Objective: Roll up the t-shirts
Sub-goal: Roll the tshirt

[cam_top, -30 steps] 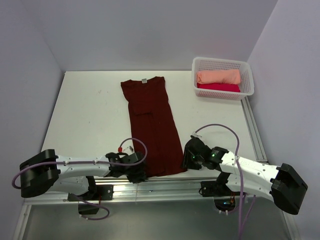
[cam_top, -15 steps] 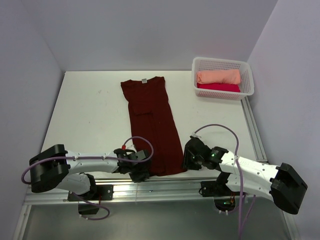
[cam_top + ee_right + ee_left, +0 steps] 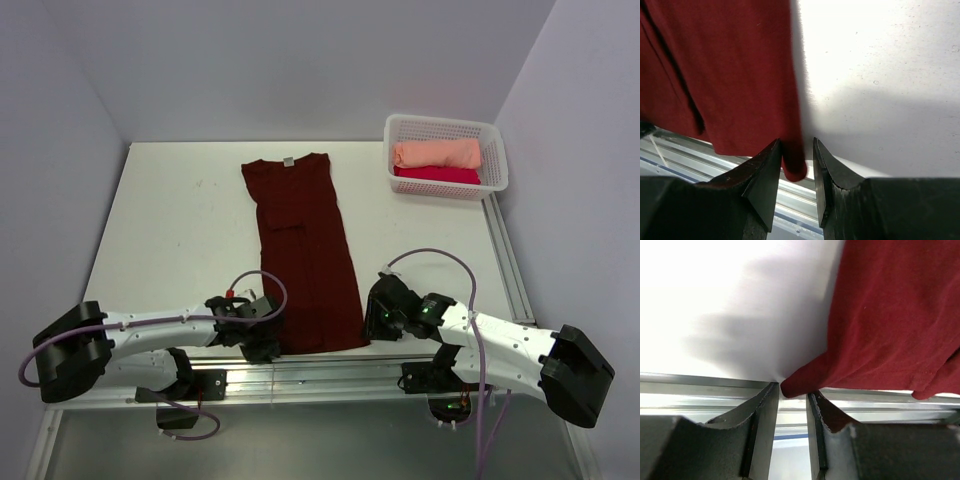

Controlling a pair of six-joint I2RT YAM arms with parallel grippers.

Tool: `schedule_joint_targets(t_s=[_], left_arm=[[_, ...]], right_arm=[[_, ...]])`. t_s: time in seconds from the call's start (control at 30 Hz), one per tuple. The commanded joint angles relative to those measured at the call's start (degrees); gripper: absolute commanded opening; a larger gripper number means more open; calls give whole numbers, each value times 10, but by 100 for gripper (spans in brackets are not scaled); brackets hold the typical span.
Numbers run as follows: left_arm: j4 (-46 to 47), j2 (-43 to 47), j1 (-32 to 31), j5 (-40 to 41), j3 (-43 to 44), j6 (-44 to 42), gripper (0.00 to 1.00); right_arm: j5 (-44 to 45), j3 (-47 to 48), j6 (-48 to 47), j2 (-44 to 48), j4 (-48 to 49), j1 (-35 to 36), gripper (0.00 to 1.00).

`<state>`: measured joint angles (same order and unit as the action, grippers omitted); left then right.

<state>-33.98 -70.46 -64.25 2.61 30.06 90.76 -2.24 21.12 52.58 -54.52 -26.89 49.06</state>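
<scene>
Maroon shirt (image 3: 305,250): it lies flat and long on the white table (image 3: 180,230). Its neck label (image 3: 288,161) is at the far end and its bottom edge is at the near edge, by the arms.
Shape of it: it looks folded narrow, I think so it can roll up from the bottom.
Left gripper (image 3: 792,390): it is at the bottom left corner. The corner pokes between the two fingers and touches both. I cannot tell if they squeeze it.
Right gripper (image 3: 796,141): it is at the bottom right corner. The corner hangs between the fingers with a little gap on one side, so they are open around it.
Why two arms: one at each corner should keep the roll straight.
Basket (image 3: 497,150): it holds a peach shirt (image 3: 436,153) and a pink shirt (image 3: 436,174), both rolled.
Job: the maroon one is not rolled yet.
</scene>
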Motion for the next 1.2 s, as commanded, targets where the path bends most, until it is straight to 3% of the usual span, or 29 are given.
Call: schedule_joint_targets(t_s=[0.0, 0.07, 0.2, 0.33, 0.67, 0.93, 1.17], left_arm=[[-117, 19, 21, 92, -23, -27, 34], [-180, 33, 23, 108, -11, -21, 35], [-122, 84, 36, 73, -54, -37, 35], [-140, 99, 48, 85, -59, -38, 35], [-135, 35, 54, 91, -36, -67, 30], [-117, 43, 54, 87, -6, -105, 43], [-108, 61, 53, 69, 14, -131, 41]], right_arm=[[1, 1, -11, -5, -18, -3, 39], [-3, 0, -12, -8, -18, -3, 39], [-6, 1, -9, -8, -11, -3, 39], [-3, 8, -8, -15, -12, -3, 39], [-1, 7, 0, 2, -24, -3, 38], [-27, -1, 2, 15, 3, -4, 44], [-32, 8, -4, 20, 5, -3, 43]])
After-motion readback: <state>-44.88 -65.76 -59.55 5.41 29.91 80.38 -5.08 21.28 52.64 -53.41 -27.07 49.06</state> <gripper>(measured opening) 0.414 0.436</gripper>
